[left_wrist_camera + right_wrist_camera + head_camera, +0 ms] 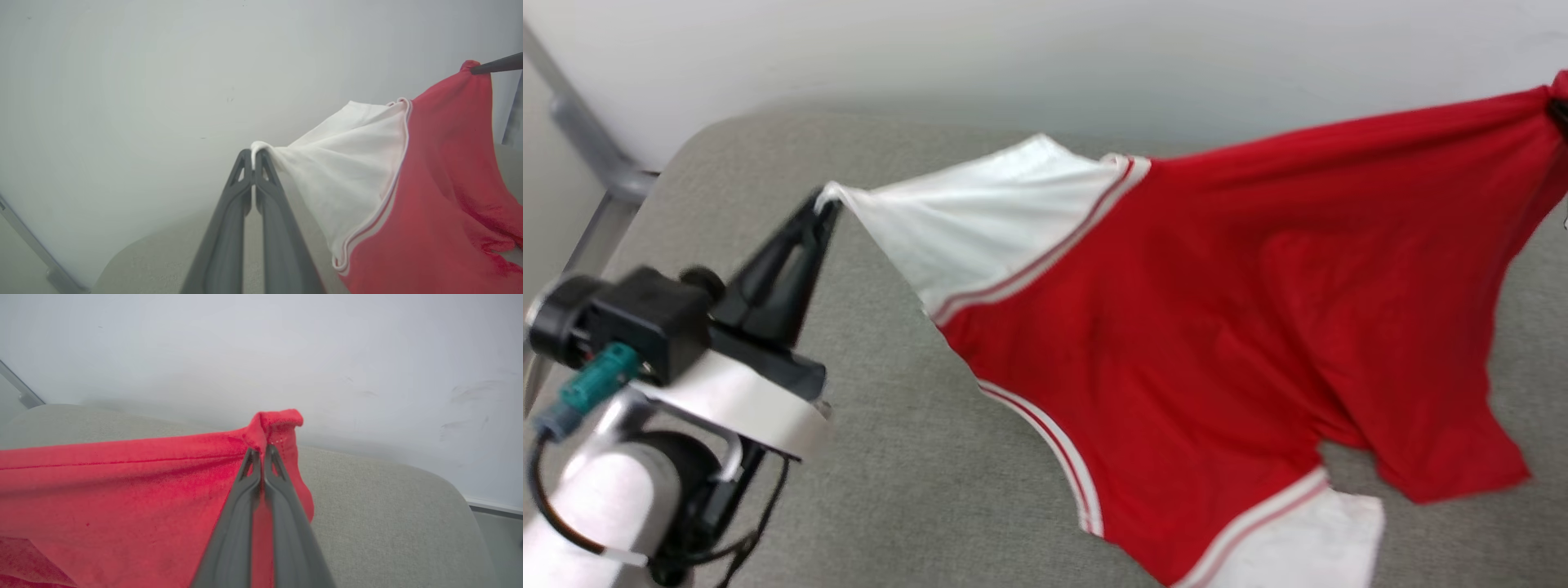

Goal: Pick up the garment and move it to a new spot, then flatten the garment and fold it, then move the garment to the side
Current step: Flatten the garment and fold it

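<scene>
One garment [1217, 310]; two end effectors: left end effector [827, 203], right end effector [262, 451]; one grey cushion [890, 465].

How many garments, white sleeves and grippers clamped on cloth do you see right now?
garment: 1
white sleeves: 2, upper sleeve and lower sleeve
grippers shut on the garment: 2, left gripper and right gripper
Total: 5

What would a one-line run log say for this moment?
left claw: shut on white sleeve tip | right claw: shut on red edge | red jersey: stretched between both claws, sagging over grey fabric surface
</scene>
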